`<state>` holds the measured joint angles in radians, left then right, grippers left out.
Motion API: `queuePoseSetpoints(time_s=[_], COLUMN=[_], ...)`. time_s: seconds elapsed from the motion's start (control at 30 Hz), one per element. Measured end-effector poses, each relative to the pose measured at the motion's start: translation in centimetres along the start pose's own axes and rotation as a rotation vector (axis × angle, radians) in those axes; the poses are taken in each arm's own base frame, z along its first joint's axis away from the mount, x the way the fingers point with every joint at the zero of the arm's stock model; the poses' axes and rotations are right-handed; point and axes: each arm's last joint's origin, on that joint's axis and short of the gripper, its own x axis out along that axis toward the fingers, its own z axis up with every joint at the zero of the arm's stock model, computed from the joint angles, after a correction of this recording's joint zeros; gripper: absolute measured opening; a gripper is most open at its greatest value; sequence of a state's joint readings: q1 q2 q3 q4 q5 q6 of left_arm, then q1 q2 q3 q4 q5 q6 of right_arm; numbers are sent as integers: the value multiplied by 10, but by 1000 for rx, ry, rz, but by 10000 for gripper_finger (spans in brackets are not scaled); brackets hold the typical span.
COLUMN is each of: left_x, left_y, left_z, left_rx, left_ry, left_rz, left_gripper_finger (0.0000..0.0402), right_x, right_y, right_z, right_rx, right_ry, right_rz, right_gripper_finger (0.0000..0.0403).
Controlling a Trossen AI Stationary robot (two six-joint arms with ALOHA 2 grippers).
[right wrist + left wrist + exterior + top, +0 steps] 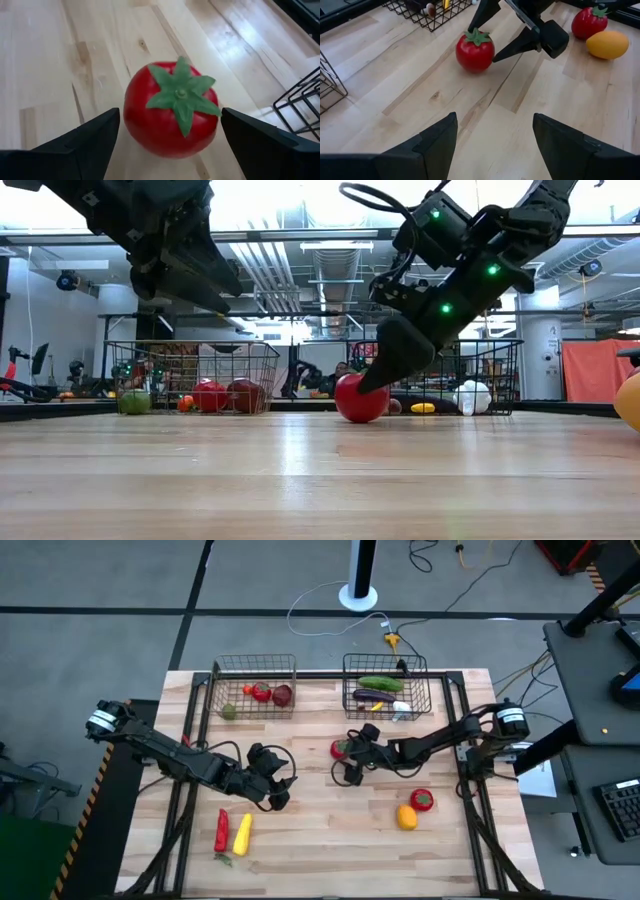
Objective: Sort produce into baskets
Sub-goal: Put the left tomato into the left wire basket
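A red tomato (170, 117) with a green calyx rests on the wooden table (330, 840) near its middle. My right gripper (347, 755) is open, one finger on each side of the tomato, slanting down from the table's right. My left gripper (495, 125) is open and has nothing in it. It hovers above the table left of centre (283, 790), pointing toward the tomato (475, 50). Two wire baskets stand at the far edge. The left basket (253, 670) holds red and green round pieces; the right basket (385, 668) holds long green and purple pieces and a white one. My right gripper has its fingers (95, 137) close on either side of the tomato's round body (135, 115), slanting down from the table's right. I cannot tell whether they touch it. The tomato sits on the table with its calyx up.
On the near left lie a long red piece (221, 830), a yellow one (241, 833) and a small green one (222, 858). Right of centre lie a second red tomato (421, 800) and an orange fruit (406, 817). Bare wood lies between the two groups.
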<state>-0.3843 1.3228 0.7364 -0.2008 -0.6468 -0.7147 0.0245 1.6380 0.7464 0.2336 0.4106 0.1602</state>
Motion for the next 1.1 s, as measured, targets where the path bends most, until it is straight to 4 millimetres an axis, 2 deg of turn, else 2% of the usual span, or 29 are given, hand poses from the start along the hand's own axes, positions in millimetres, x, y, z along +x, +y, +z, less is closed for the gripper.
queuePoseSetpoints(time_s=[0.4,0.63,0.97,1.1], left_x=[0,0,0,0], left_y=[0,0,0,0], left_z=[0,0,0,0], left_rx=[-1,-2,0,1], left_ry=[-1,-2,-4,-4], left_rz=[-1,-2,-4,-4], left_gripper_finger=[243,243,243,243], right_x=[8,14,14,13], right_y=[-10,-8,-8,-8], right_z=[0,-1,-1,0], right_rx=[38,56,58,55], right_ry=[9,-14,-11,-13], right_rz=[20,41,46,48], right_gripper_finger=[341,340,298,294])
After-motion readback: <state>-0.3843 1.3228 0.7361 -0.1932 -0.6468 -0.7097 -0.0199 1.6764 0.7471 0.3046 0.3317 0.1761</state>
